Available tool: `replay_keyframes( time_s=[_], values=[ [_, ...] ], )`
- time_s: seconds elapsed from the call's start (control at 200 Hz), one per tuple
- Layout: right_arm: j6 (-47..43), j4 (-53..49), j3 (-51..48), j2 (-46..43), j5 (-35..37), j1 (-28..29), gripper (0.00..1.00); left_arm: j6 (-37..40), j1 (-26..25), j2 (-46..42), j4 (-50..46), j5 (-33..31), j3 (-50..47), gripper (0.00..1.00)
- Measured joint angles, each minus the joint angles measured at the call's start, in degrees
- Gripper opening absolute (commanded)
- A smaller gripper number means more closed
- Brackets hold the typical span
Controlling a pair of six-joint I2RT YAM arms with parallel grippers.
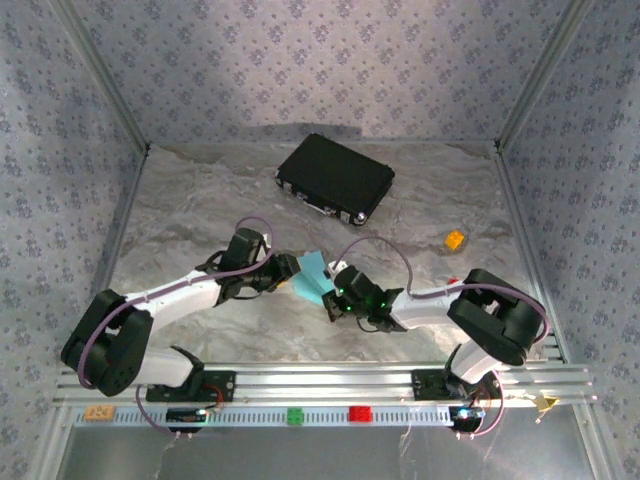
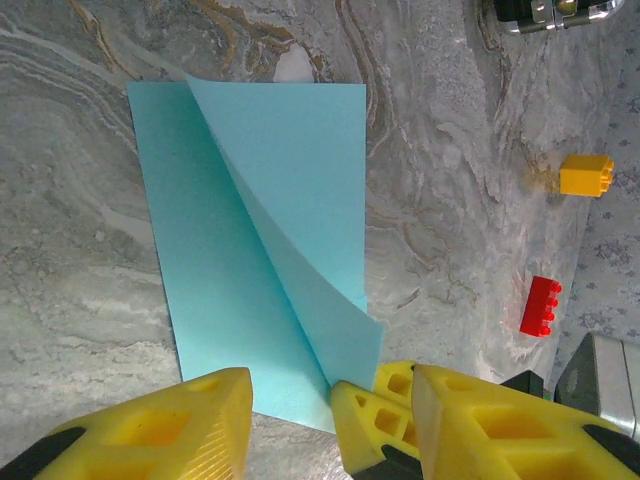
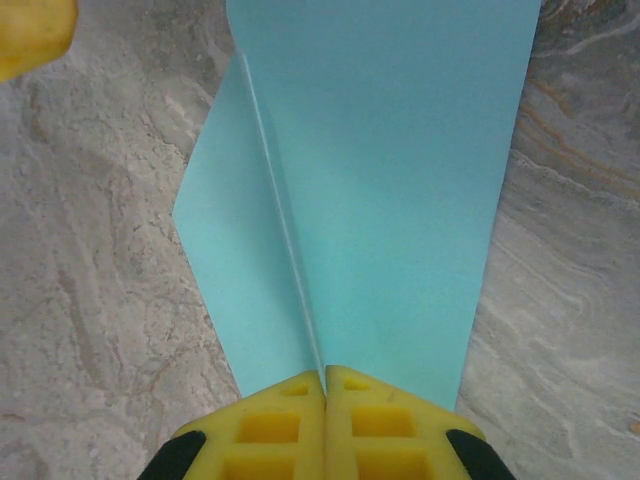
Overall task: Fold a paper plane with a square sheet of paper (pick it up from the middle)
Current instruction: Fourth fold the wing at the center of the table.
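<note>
Item: light blue sheet of paper (image 2: 250, 230), partly folded. It lay on the grey marbled desk (image 1: 200, 210), on the near side of the black case (image 1: 335, 178) and well apart from it, between the two grippers. One diagonal crease ran across the sheet, and a flap curved up from the crease rather than lying flat. Right gripper (image 3: 325, 380): yellow jaws pressed together, clamped on the sheet at the end of the crease farthest from the case. Left gripper (image 1: 288, 266): jaws stood apart, straddling the sheet's edge on the side away from the case. Nothing was pinched between them, and whether they touched the paper could not be told. Black case: shut, with silver latches, set at an angle near the back of the desk. Yellow-orange block (image 2: 586, 175): on the desk to the right of the case and nearer the arms, well clear of the sheet. Red block (image 2: 541, 306): just beyond the yellow-orange block, farther again from the case, apart from the sheet. Both arms reached inward from their bases, on the side of the desk opposite the case.
</note>
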Motion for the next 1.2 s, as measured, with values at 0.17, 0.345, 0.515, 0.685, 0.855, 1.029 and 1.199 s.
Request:
replay_keyframes(
  time_s=[0.17,0.345,0.515,0.685,0.855,1.029,1.199],
  values=[
    [3.15,1.57,-0.39,-0.09,-6.43,-2.80,0.01,0.00,0.00,-0.94,-0.46,-0.66,-0.07,0.46],
    [6.34,4.11,-1.14,-0.07,-10.80,-5.05,0.01,0.02,0.00,-1.07,-0.79,-0.79,-0.09,0.46],
    [9.42,6.99,-2.58,0.50,-13.49,-6.34,0.01,0.00,-0.02,-1.03,-0.79,-0.79,-0.09,0.43],
    [11.58,8.72,-4.00,0.92,-14.47,-6.67,0.01,-0.11,-0.13,-0.55,-0.61,-0.76,-0.09,0.31],
    [13.88,11.58,-4.83,2.14,-15.61,-7.10,0.01,-0.02,-0.55,0.55,-0.52,-0.70,-0.09,0.24],
    [16.35,15.76,-5.73,3.80,-17.97,-8.35,0.01,0.04,-1.18,1.68,0.00,-0.31,-0.04,0.19],
    [18.84,19.93,-6.91,5.03,-20.48,-9.66,0.01,0.07,-1.92,5.31,1.49,0.72,0.61,0.15]
  ],
)
